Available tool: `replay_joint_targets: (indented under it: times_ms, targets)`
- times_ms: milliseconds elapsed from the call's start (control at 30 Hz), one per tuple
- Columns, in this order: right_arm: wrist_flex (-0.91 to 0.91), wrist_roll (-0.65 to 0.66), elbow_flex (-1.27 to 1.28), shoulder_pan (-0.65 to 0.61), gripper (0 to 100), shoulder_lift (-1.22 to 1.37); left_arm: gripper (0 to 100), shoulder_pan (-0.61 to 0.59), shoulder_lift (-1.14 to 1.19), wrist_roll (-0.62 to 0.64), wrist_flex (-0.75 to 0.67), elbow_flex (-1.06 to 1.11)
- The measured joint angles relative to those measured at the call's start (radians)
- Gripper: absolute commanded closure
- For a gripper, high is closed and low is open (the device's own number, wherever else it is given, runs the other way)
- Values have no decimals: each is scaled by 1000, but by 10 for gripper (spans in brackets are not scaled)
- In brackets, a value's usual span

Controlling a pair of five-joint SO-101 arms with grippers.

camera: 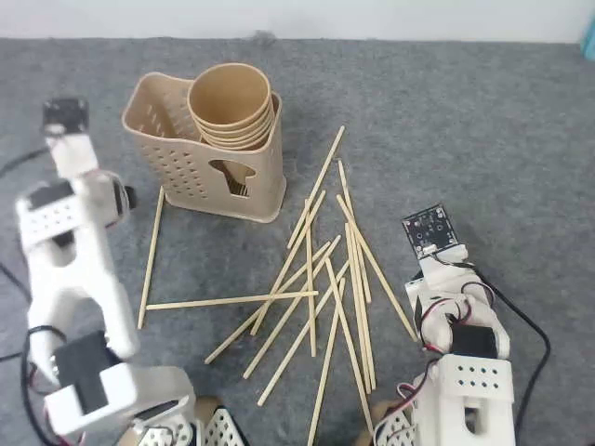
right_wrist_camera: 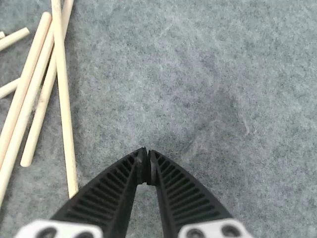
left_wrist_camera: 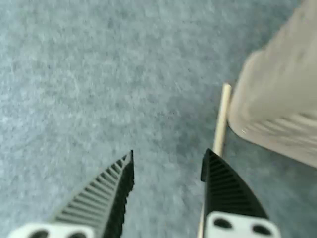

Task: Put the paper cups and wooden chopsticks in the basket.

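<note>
A beige basket (camera: 209, 172) stands upright on the grey tabletop (camera: 465, 121), and a nested stack of paper cups (camera: 231, 102) sits in one end of it. Wooden chopsticks (camera: 321, 279) lie in a crossed heap on the tabletop beside the basket. 1 chopstick (camera: 152, 255) lies apart on the basket's other side, its end near the basket's corner. The left tool (left_wrist_camera: 169, 152) hovers over that end with its jaws spread and nothing between them; the stick passes just beside 1 jaw. The right tool (right_wrist_camera: 148, 154) is pressed together and empty, low over the felt next to the heap.
</note>
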Motion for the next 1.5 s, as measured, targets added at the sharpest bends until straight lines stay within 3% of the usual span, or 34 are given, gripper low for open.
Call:
replay_joint_targets:
  times_ms: [133, 300, 533, 767, 1033, 1200, 1500]
  targets:
    - [0, 0, 0, 0, 991, 0, 786, -3, 0, -66, -341, 235]
    - [0, 0, 0, 0, 991, 0, 784, -3, 0, -77, -407, 267]
    - [0, 0, 0, 0, 991, 0, 787, 40, 17, -163, -333, 265]
    - [0, 0, 0, 0, 991, 0, 834, 86, 74, -150, -249, 210]
    - [0, 0, 0, 0, 991, 0, 983, 72, 207, -121, 9, -8]
    - [0, 0, 0, 0, 991, 0, 987, 68, 258, -120, 189, -87]
    - [0, 0, 0, 0, 991, 0, 987, 63, 215, -120, 224, -51]
